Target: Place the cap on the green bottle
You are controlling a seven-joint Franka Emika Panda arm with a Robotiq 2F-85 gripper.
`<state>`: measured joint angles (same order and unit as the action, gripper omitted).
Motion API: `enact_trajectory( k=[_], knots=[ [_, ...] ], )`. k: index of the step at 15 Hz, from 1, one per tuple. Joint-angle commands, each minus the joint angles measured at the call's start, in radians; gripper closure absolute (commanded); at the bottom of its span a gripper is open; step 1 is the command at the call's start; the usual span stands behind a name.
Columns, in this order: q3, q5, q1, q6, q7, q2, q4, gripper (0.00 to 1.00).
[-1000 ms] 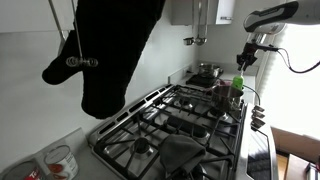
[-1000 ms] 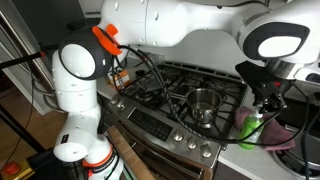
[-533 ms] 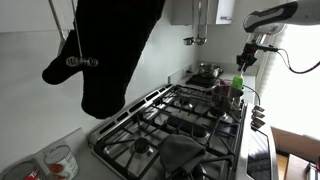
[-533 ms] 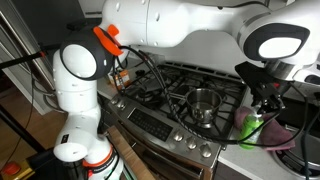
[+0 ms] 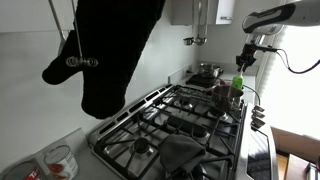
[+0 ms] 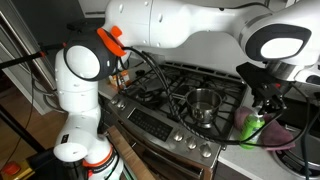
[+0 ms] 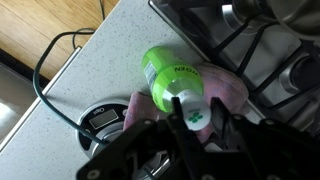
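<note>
Small slim bright-green plastic bottle (image 7: 172,75) with paler top: upright on pale speckled worktop (image 7: 100,70), just beside black gas hob (image 7: 262,45), touching crumpled pink cloth (image 7: 236,88). In an exterior view, near shiny steel pot (image 6: 203,104) at the hob's end. Gripper (image 7: 192,125) right above the bottle top, dark fingers (image 7: 238,128) flanking a white piece (image 7: 192,108) at the neck. Fingers pinching the cap.

Judged step: seating the cap on the neck. To do it well:
- Centre over the neck axis and check for tilt in both exterior views.
- Come straight down, slowly. No sideways push, given the risk of tipping a light bottle leaning on cloth.
- Press lightly till seated, then spread fingers and lift straight up.
- Mind black cable (image 7: 60,60) and round black disc (image 7: 105,120) near the bottle base on the way out.
</note>
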<state>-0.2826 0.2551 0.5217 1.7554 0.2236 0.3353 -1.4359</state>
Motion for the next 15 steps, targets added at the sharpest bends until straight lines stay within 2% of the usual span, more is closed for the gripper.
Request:
enact_trajectory(
  k=[1, 2, 7, 8, 12, 15],
  knots=[
    [-0.007, -0.017, 0.000, -0.025, 0.015, 0.022, 0.024, 0.42],
    [-0.006, -0.015, 0.000, -0.024, 0.015, 0.020, 0.023, 0.41],
    [-0.005, -0.020, -0.007, -0.004, 0.022, -0.007, 0.011, 0.05],
    [-0.005, -0.023, -0.009, -0.002, 0.025, -0.013, 0.011, 0.00],
    [-0.005, -0.029, -0.019, 0.007, 0.014, -0.094, -0.013, 0.00],
    [-0.014, -0.087, -0.029, 0.001, -0.016, -0.194, -0.038, 0.00]
  ],
)
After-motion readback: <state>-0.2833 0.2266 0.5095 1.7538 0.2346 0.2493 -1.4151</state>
